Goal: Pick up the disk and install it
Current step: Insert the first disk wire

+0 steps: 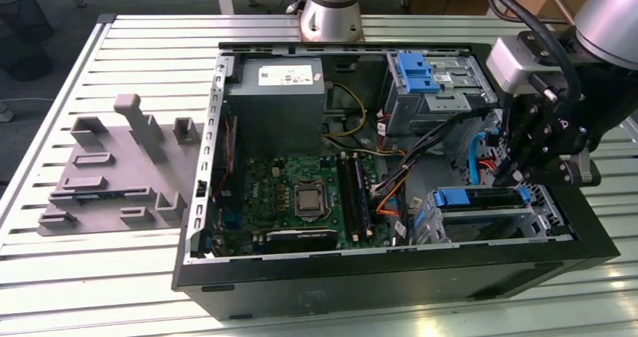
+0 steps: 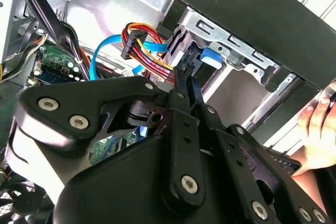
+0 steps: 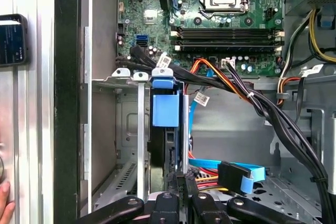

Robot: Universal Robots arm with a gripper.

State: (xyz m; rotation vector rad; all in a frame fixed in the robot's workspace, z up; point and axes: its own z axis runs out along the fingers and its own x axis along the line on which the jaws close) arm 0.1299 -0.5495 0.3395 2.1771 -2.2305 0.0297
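The open black computer case (image 1: 399, 277) holds a green motherboard (image 1: 299, 195) and a grey metal drive cage (image 1: 488, 221), where the disk (image 1: 482, 197) in its blue plastic carrier sits edge-on. The gripper (image 1: 510, 174) hangs just above it, slim black fingers (image 3: 180, 182) pinched together with something thin between them.

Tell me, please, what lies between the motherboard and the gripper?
In the first wrist view, cable bundles cross between the motherboard and the gripper.
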